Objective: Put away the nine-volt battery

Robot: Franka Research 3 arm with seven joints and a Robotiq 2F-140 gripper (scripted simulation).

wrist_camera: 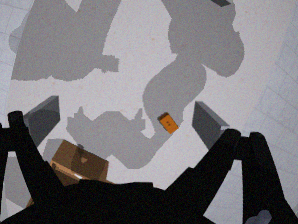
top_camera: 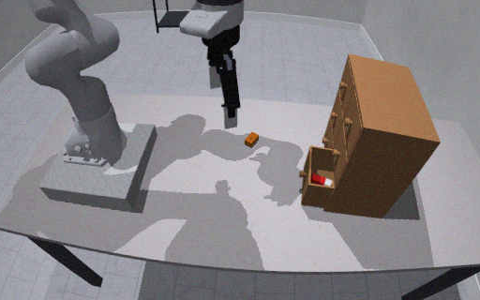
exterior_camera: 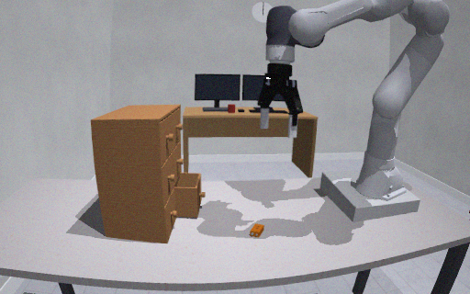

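Observation:
The orange nine-volt battery (top_camera: 251, 139) (exterior_camera: 257, 230) (wrist_camera: 168, 123) lies flat on the table, away from the chest. My gripper (top_camera: 222, 104) (exterior_camera: 278, 129) (wrist_camera: 125, 110) is open and empty, high above the table, its fingers well clear of the battery. The wooden chest (top_camera: 397, 100) (exterior_camera: 132, 179) stands upright. One bottom drawer (top_camera: 317, 197) (exterior_camera: 187, 202) (wrist_camera: 95, 162) is pulled part way out. A red object with a white end (top_camera: 321, 180) lies in it; no battery shows there. The other drawers look pushed in, their contents hidden.
The robot's base block (top_camera: 91, 192) (exterior_camera: 383, 209) stands on the table (top_camera: 283, 248) (exterior_camera: 126, 271) opposite the chest's drawer fronts. The battery lies between base and chest. Round knobs stick out from the drawer fronts. A desk with monitors (exterior_camera: 217, 87) stands beyond the table.

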